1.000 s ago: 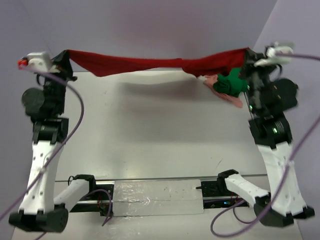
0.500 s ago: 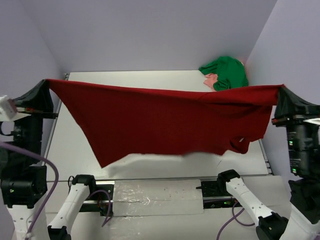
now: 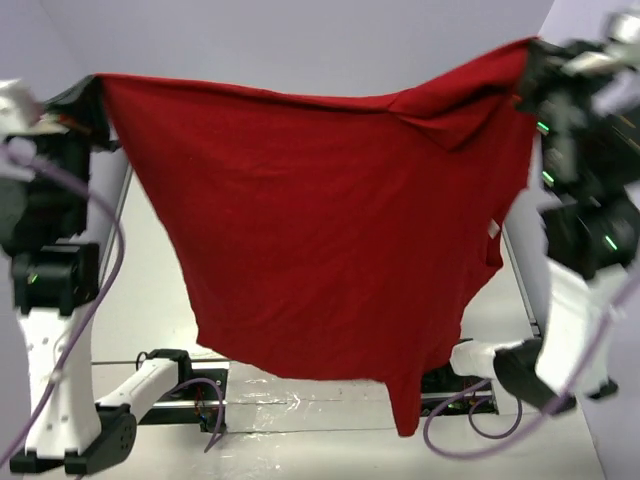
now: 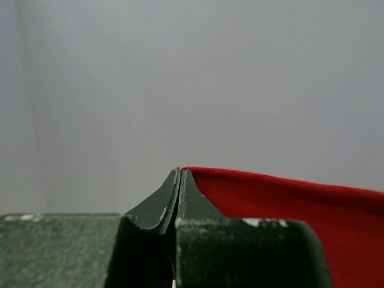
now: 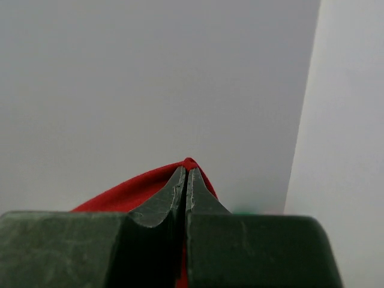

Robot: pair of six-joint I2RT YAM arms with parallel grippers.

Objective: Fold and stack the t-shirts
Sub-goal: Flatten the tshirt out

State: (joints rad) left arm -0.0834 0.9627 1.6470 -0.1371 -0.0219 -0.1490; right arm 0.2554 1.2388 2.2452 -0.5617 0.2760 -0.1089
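The dark red t-shirt [image 3: 320, 230] hangs spread wide in the air between both arms, high above the table and close to the top camera. My left gripper [image 3: 97, 86] is shut on its upper left corner. In the left wrist view the gripper [image 4: 180, 171] pinches the red cloth [image 4: 288, 198], which runs off to the right. My right gripper [image 3: 530, 52] is shut on the upper right corner; the right wrist view shows the gripper [image 5: 186, 169] with red cloth [image 5: 129, 192] at its tips. The green and pink t-shirts are hidden behind the red one.
The white table [image 3: 150, 290] shows at the left and right of the hanging cloth. A clear plastic strip [image 3: 300, 405] lies along the near edge between the arm bases. Purple cables [image 3: 90, 300] trail from both arms. Lilac walls close in the back and sides.
Both grippers have lifted the red t-shirt higher in the air. It now hangs full length and covers the green and pink cloth.
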